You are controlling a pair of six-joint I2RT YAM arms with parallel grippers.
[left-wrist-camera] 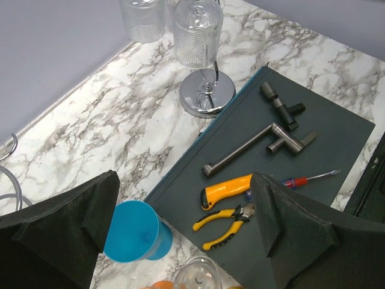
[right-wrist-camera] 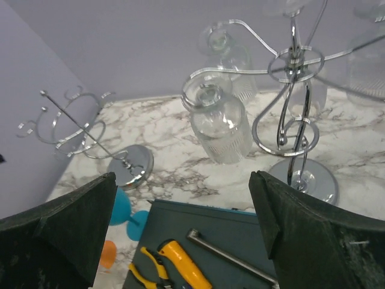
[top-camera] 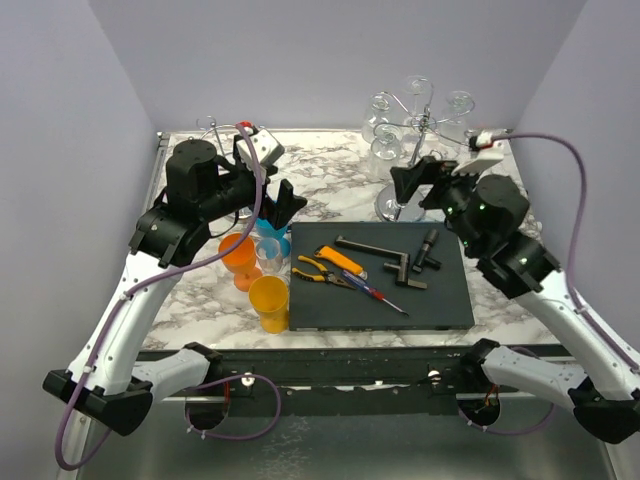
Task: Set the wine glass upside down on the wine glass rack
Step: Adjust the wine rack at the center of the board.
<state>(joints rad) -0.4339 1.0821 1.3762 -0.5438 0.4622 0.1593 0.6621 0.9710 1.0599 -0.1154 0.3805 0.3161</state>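
At the near edge runs a dark metal rail (top-camera: 330, 362). Beyond it lies the white worktop (top-camera: 335, 170) with grey marble veins. On it a dark mat (top-camera: 445, 295) carries yellow pliers (top-camera: 322, 272), a screwdriver (top-camera: 380, 296) and metal fittings (top-camera: 390, 255). Just left of the mat stand a yellow cup (top-camera: 269, 300), an orange cup (top-camera: 238, 255) and a blue cup (top-camera: 272, 236). Over these the left claw (left-wrist-camera: 183, 186) is spread wide, with nothing between its fingers. The right claw (right-wrist-camera: 183, 179) is also spread wide and holds nothing, near the wine glass rack (right-wrist-camera: 293, 90). The wine glass (right-wrist-camera: 221, 126) hangs there upside down, its foot in a wire arm, beside other glasses (top-camera: 458, 105). A second wire rack (right-wrist-camera: 90, 129) stands at the far left. Pale lilac walls (top-camera: 330, 50) close three sides.
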